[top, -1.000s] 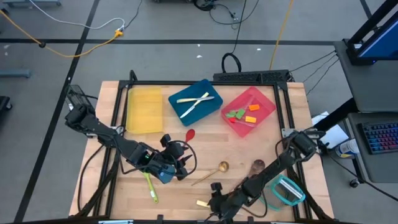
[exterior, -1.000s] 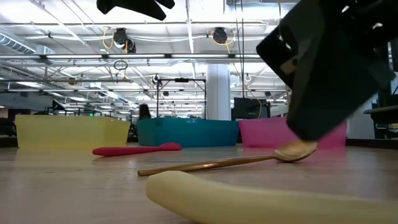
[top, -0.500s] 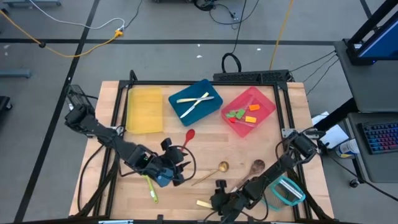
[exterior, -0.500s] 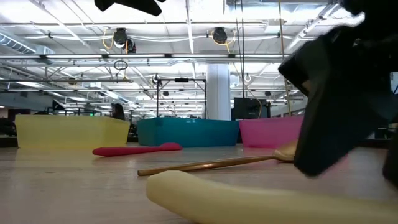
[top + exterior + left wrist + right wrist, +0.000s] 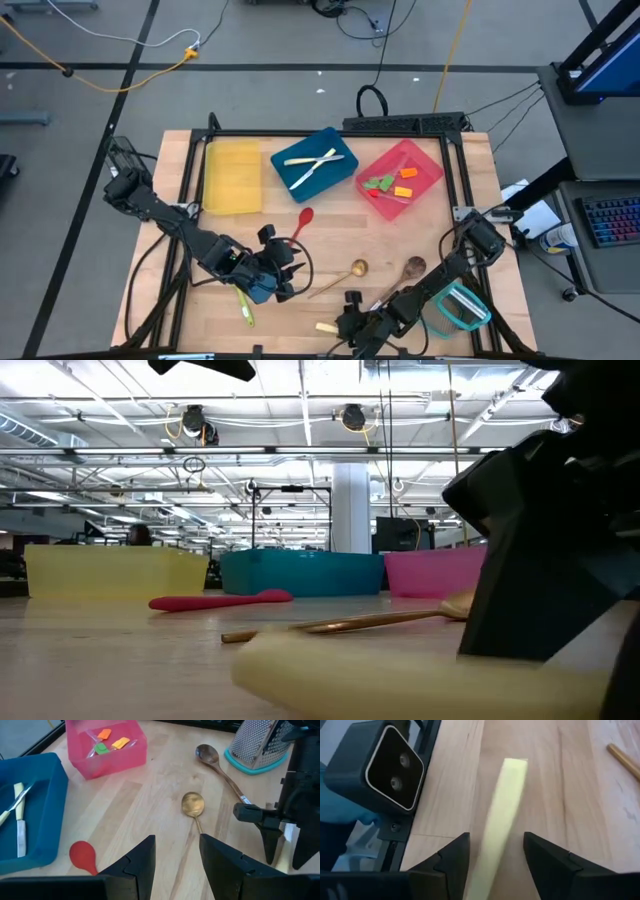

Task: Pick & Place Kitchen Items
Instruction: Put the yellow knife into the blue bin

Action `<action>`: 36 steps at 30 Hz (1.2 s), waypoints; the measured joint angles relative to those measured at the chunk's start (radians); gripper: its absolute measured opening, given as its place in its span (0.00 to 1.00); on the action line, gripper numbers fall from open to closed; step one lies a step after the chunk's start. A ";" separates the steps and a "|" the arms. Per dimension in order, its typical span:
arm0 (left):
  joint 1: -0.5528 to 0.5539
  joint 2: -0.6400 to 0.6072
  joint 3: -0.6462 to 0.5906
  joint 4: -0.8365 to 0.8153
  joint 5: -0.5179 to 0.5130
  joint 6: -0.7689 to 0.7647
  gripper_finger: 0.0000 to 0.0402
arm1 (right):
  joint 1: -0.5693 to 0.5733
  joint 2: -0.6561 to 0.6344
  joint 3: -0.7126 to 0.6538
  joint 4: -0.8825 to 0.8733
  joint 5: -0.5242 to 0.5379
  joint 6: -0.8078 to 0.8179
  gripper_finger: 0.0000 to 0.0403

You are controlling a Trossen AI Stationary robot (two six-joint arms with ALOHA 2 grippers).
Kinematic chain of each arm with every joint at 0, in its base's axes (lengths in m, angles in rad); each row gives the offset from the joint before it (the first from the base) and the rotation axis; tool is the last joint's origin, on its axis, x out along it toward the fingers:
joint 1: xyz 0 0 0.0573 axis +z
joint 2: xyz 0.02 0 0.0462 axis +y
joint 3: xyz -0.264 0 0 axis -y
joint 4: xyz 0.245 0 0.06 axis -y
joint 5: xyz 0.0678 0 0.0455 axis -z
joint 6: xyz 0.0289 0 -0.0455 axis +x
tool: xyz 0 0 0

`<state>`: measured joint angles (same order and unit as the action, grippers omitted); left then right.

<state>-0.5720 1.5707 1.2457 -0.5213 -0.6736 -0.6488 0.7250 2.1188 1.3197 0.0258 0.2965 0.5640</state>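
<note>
At the table's near edge, the right gripper (image 5: 347,325) hangs low with fingers spread, straddling a cream plastic knife (image 5: 497,815) that lies flat on the wood close to the low camera's housing (image 5: 382,767). The left gripper (image 5: 283,268), fingers parted and empty, hovers over open tabletop between the red spoon (image 5: 303,218) and the gold spoon (image 5: 355,268).

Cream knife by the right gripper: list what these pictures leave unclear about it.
- Cream knife: right wrist view blurs it; its near end runs off the picture's edge between the right gripper fingers, so contact is unclear.
- Low view: the knife is a blur, partly behind the dark gripper.
- High view: too small, half under the arm.
</note>
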 joint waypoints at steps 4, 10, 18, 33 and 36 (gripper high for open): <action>0.000 0.000 0.000 0.000 0.000 0.001 0.40 | -0.004 0.002 0.000 0.000 0.004 -0.044 0.39; 0.000 0.000 0.000 -0.001 0.000 0.004 0.40 | -0.019 0.002 0.000 -0.021 -0.009 -0.083 0.22; 0.000 0.000 0.000 -0.001 -0.001 0.026 0.40 | -0.035 0.001 0.001 -0.045 -0.015 -0.130 0.13; 0.002 0.000 0.000 -0.077 -0.118 0.140 0.40 | -0.166 -0.202 -0.005 -0.408 0.070 -0.364 0.14; 0.002 0.000 0.000 -0.169 -0.184 0.075 0.40 | -0.225 -0.228 -0.003 -0.425 0.069 -0.474 0.15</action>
<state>-0.5697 1.5703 1.2457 -0.6901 -0.8573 -0.5734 0.4998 1.8910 1.3168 -0.3994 0.3659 0.0897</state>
